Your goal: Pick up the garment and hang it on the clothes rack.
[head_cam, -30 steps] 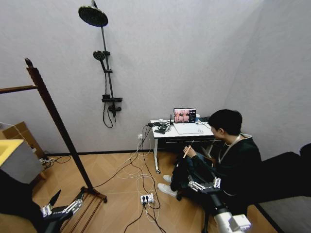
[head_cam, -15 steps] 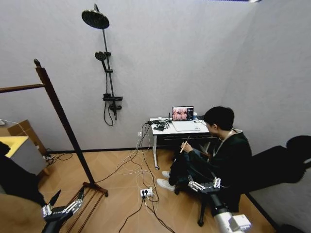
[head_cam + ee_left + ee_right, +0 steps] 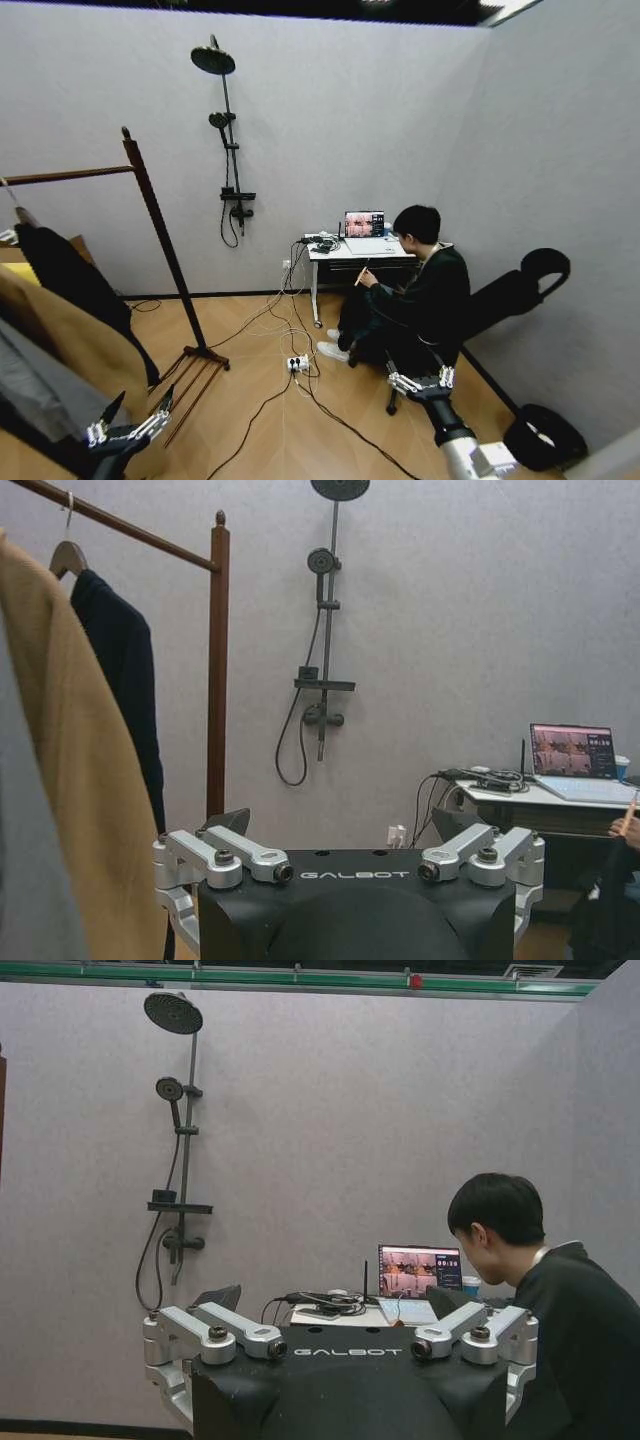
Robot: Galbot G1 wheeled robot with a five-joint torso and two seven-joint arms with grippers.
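Note:
The garment (image 3: 78, 288), a black jacket on a wooden hanger (image 3: 67, 556), hangs from the rail (image 3: 70, 176) of the clothes rack (image 3: 160, 240) at the left. In the left wrist view the garment (image 3: 122, 680) hangs beside the rack's upright (image 3: 218, 670). My left gripper (image 3: 138, 408) is low at the bottom left, in front of the rack, open and holding nothing; the left wrist view shows this gripper (image 3: 342, 823) well short of the garment. My right gripper (image 3: 420, 381) is low at the bottom right, and its own wrist view shows it (image 3: 332, 1298) open and holding nothing.
A long tan coat (image 3: 70, 350) and a grey garment (image 3: 30, 395) hang nearer to me on the same rail. A person (image 3: 415, 295) sits at a small desk (image 3: 345, 250) with a laptop. Cables and a power strip (image 3: 295, 364) lie on the floor. A black chair (image 3: 520, 290) stands at the right.
The whole head view has shifted as the camera moved: more of the rack's rail and of the hanging clothes has come into view at the left. Both grippers hold the same place in the picture.

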